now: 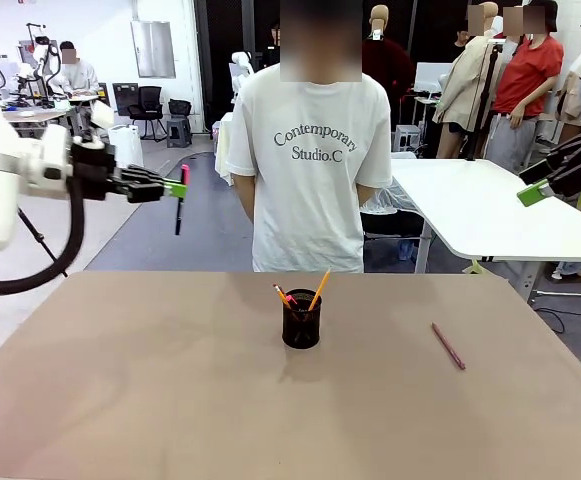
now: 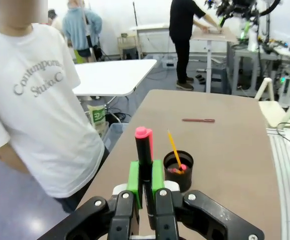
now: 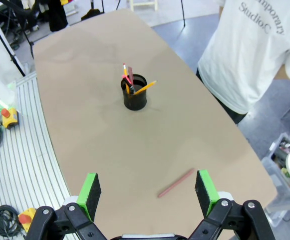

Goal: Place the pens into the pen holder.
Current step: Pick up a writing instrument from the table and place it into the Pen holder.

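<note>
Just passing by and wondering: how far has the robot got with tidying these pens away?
Done: a yellow-orange pen and a pink pen stand in the pen holder. In hand: the left claw grips a dark pen in the air. Left: a reddish pen lies on the table, the right claw open above it.

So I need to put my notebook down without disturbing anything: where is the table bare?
The whole left half of the table, from the pen holder to the left edge, is bare, and so is the near strip. On the right, the loose reddish pen splits the room. The left fingers hold a dark pen, up at the left.
</note>
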Action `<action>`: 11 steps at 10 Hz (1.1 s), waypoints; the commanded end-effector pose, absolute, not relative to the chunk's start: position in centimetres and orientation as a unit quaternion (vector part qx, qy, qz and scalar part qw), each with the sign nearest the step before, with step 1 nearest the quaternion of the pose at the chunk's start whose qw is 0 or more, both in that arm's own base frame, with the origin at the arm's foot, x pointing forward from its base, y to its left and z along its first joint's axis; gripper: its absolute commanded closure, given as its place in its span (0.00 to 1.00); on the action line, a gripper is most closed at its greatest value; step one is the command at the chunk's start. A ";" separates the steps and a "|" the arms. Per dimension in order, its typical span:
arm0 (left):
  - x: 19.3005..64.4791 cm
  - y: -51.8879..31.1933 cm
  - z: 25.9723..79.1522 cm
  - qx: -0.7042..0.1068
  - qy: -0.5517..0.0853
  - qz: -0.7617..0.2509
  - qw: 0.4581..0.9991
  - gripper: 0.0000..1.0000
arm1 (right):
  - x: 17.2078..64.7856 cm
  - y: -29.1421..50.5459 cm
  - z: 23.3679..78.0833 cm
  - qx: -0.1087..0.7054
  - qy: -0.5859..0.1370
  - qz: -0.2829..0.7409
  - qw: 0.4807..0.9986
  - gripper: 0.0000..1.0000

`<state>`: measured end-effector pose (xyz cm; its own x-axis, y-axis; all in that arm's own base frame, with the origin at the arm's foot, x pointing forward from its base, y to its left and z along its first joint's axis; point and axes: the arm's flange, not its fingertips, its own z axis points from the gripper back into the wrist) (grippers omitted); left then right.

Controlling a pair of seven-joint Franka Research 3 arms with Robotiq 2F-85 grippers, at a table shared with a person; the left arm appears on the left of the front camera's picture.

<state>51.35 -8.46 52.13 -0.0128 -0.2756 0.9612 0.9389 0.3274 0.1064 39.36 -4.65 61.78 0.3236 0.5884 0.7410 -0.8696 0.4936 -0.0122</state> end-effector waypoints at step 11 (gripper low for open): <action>56.0 -21.0 47.0 -0.304 -0.570 -0.544 0.536 1.00 | 39.5 -4.6 61.8 0.210 -0.367 0.464 0.779 0.00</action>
<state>56.56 -21.28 46.83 -0.2413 -0.2279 0.9433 0.9315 0.2183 0.2910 39.35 -4.65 61.79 0.3237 0.5886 0.7408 -0.8695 0.4937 -0.0124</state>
